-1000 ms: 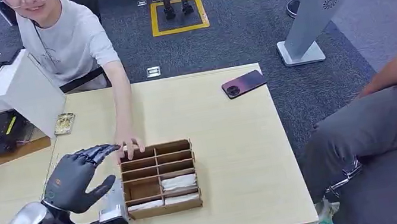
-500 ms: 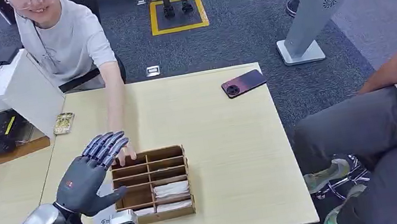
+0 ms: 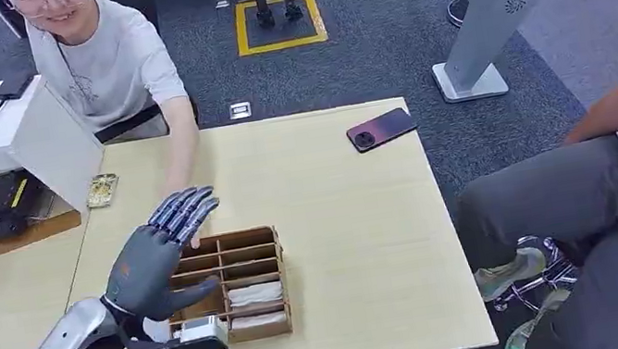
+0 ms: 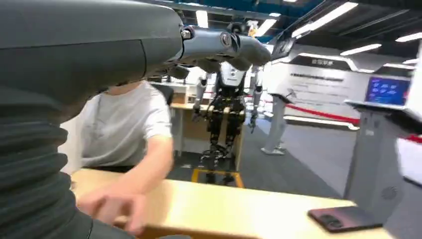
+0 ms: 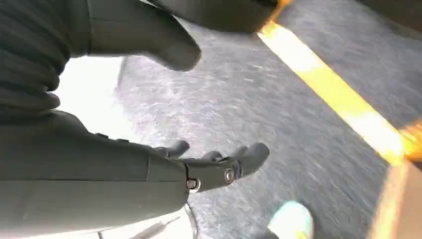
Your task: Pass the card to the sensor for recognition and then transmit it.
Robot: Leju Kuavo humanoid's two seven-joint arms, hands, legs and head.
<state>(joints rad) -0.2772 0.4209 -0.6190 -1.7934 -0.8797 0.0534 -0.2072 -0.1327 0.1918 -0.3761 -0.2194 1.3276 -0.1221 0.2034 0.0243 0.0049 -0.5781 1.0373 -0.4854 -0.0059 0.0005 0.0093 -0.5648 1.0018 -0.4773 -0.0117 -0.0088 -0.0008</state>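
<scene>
Left hand open, fingers spread, holding nothing — raised over the box on the table. Soft white things lie in the box. Right hand empty, fingers apart — above carpet.

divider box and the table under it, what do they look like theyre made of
Divider box: likely thin brown plywood or fibreboard, matt, with slotted partitions and darker cut edges. Table: pale wood-grain top, probably laminate, smooth with a low sheen; chipped front edge hints at board underneath.
</scene>
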